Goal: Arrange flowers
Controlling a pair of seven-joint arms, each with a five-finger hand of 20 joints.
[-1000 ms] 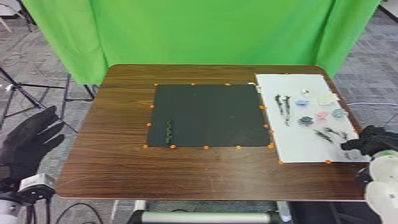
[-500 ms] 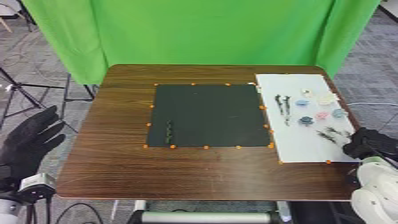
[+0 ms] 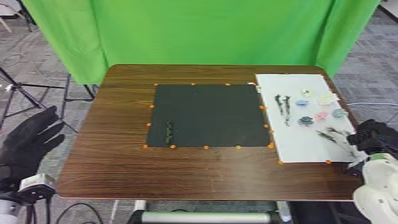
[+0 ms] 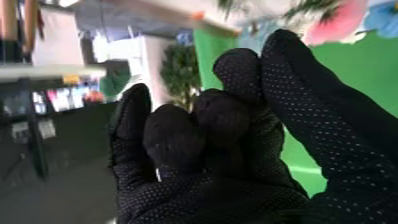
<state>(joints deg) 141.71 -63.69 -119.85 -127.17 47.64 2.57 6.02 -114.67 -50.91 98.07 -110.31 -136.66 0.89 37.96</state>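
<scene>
Right robot hand — fingers loosely bent, tips drawn close, nothing visibly pinched. Dark sprigs just beside it on white sheet: likely light, springy; grip mid-stem. Pink flower farther out — petals probably soft, crushable; lift from beneath.

Beyond the robot hand are a pink flower and a blue flower, with a green curtain behind.
</scene>
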